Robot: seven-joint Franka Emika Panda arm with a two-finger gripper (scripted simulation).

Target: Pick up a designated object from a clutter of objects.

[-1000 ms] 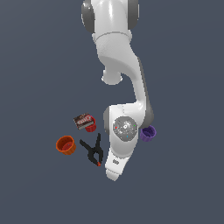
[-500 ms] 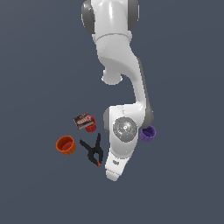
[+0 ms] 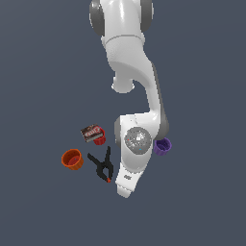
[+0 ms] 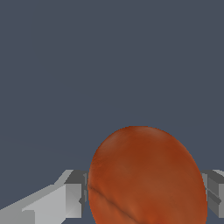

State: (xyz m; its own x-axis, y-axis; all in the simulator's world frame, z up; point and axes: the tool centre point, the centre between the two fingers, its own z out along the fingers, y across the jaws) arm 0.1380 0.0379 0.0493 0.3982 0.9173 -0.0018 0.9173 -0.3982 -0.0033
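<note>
Change: nothing we see has moved.
Ball (image 4: 146,177): between our fingers (image 4: 72,192).
Gripper (image 4: 146,194): grip on ball unclear.

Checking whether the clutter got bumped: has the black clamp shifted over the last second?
No. The black clamp keeps its place between the orange-red cup and the arm.

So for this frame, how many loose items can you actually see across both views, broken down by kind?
Cups: 3 (orange-red cup, red cup, purple cup)
Boxes: 1 (dark brown box)
Clamps: 1 (black clamp)
Balls: 1 (orange ball, wrist view only, between the gripper fingers)
Total: 6. The arm may hide more in the exterior view.
</note>
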